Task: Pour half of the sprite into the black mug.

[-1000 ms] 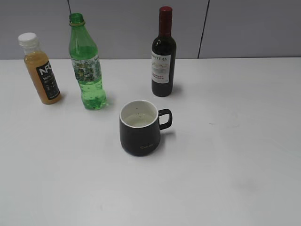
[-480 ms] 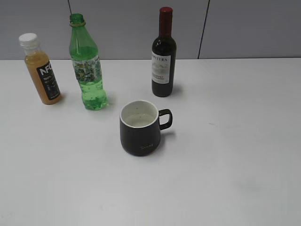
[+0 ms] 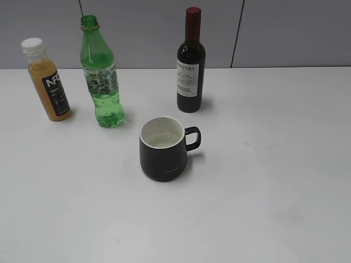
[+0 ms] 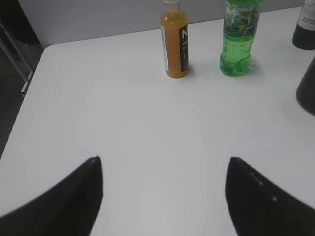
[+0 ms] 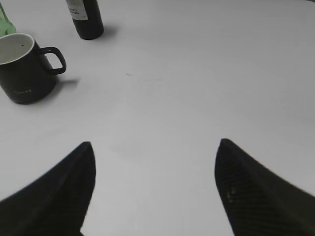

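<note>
The sprite [image 3: 100,74], a tall green uncapped bottle, stands upright at the back left of the white table; it also shows in the left wrist view [image 4: 238,37]. The black mug [image 3: 163,148] stands near the middle, white inside, handle to the right; it also shows in the right wrist view [image 5: 24,69], and its edge in the left wrist view [image 4: 307,83]. My left gripper [image 4: 165,160] is open and empty, well short of the bottles. My right gripper [image 5: 155,143] is open and empty, to the right of the mug. Neither gripper shows in the exterior view.
An orange juice bottle [image 3: 46,79] with a white cap stands left of the sprite, seen also in the left wrist view [image 4: 175,42]. A dark wine bottle [image 3: 191,63] stands behind the mug. The table's left edge [image 4: 29,93] shows in the left wrist view.
</note>
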Motion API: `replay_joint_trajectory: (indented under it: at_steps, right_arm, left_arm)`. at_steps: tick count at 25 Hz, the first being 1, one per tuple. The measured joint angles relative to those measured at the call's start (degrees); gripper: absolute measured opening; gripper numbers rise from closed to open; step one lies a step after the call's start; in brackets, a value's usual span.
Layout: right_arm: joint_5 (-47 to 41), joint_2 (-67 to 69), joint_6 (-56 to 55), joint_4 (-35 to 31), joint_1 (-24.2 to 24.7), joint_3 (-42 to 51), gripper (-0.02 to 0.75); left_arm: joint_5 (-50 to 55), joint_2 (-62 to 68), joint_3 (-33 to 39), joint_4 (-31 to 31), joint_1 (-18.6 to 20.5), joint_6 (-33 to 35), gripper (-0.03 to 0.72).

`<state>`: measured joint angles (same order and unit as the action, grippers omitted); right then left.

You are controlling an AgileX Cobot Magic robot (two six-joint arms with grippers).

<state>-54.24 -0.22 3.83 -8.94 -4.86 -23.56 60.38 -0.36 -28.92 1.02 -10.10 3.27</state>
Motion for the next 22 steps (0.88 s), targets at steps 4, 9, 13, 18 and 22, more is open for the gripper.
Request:
replay_joint_trajectory:
  at_steps: [4, 9, 13, 18, 22]
  right_arm:
    - [0.0, 0.0, 0.0, 0.0, 0.0, 0.0, 0.572]
    - [0.0, 0.0, 0.0, 0.0, 0.0, 0.0, 0.572]
    - [0.0, 0.0, 0.0, 0.0, 0.0, 0.0, 0.572]
    - [0.0, 0.0, 0.0, 0.0, 0.0, 0.0, 0.572]
    - [0.0, 0.0, 0.0, 0.0, 0.0, 0.0, 0.572]
  left_arm:
    - [-0.1, 0.0, 0.0, -0.2, 0.0, 0.0, 0.591]
    - [-0.1, 0.0, 0.0, -0.2, 0.0, 0.0, 0.591]
    - [-0.1, 0.0, 0.0, -0.2, 1.6, 0.0, 0.591]
    - [-0.1, 0.0, 0.0, -0.2, 5.6, 0.0, 0.591]
    - [-0.1, 0.0, 0.0, -0.2, 6.3, 0.0, 0.591]
